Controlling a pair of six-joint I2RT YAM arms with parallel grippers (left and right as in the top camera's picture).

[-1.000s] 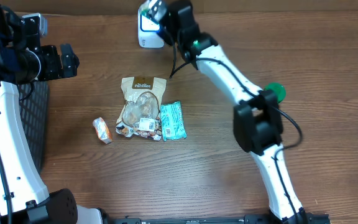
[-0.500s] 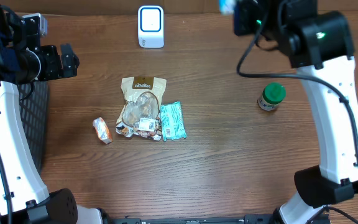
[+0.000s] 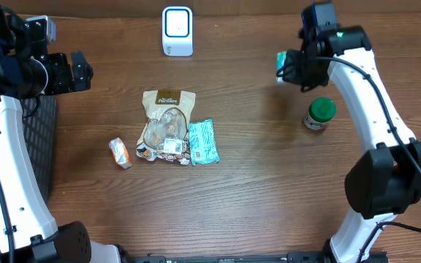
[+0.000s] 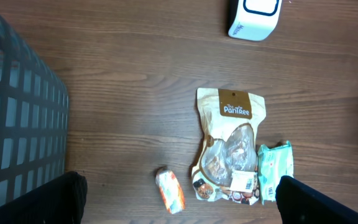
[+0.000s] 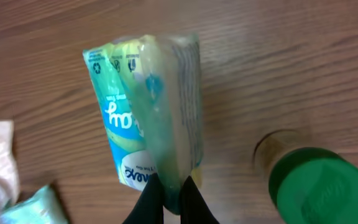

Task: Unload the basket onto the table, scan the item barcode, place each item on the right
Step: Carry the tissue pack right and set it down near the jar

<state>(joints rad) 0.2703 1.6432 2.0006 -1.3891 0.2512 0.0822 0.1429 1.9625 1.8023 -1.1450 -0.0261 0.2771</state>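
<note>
My right gripper is shut on a soft blue, green and yellow pack, the item, held over the table's back right. In the right wrist view the pack stands pinched by its lower edge between the two black fingers of that gripper. The white barcode scanner stands at the back centre, well left of the pack. My left gripper hangs open at the far left, holding nothing; its own view has the gripper high above the table items, with the scanner at the top.
A green-lidded jar stands just right of and below the held pack. At mid-table lie a tan snack bag, a teal packet and a small orange packet. A dark mesh basket sits at the left edge.
The right arm swung from the scanner at the back centre over to the right, carrying the pack, and now holds it beside the jar. The left arm has not moved.
</note>
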